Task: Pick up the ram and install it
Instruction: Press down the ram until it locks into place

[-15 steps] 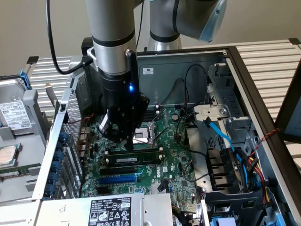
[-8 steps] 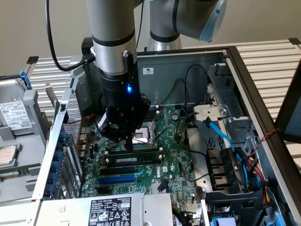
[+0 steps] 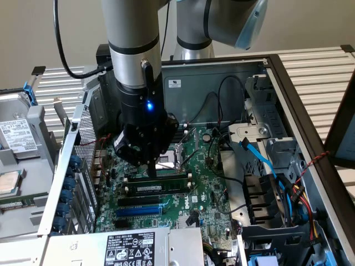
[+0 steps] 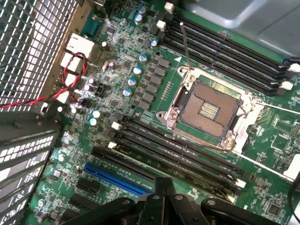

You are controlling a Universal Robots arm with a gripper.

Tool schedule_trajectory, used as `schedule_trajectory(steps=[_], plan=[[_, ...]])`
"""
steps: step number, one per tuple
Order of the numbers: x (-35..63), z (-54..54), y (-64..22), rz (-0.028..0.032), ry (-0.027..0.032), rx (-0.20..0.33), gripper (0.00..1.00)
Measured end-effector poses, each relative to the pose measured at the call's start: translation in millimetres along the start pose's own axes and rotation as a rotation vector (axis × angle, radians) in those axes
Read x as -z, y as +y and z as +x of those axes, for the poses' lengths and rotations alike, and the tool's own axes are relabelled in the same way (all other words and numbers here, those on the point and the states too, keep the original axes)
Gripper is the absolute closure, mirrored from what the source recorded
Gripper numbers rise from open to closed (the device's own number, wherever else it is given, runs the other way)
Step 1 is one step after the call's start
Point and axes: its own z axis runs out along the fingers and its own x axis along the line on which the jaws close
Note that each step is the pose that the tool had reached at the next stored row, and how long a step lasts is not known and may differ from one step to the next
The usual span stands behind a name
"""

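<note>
Long thin dark green ram [image 3: 158,188], small white label on the face. Standing on edge in a black memory slot [image 3: 138,199] on the motherboard [image 3: 216,221], lengthwise along the slot, level. Close to the open processor socket [image 3: 169,160], among parallel slots. Appears seated; cannot tell whether fully latched.

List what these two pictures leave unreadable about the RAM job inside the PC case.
- Ram: whether it is fully seated in its slot cannot be judged; the end clips are too small.
- CPU socket: partly hidden behind the claw in the exterior view.
- Label on the ram: text too small to read.
- Silver power supply: cut off by the exterior view's bottom edge.
</note>
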Motion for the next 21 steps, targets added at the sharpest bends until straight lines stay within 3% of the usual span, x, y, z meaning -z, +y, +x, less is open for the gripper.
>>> schedule_trajectory(steps=[17, 21], plan=[[0.0, 0.0, 0.0, 0.0035, 0.0087, -0.283, 0.9], [0.1, 0.0, -0.1, 0.0021, 0.0117, -0.308, 0.9]])
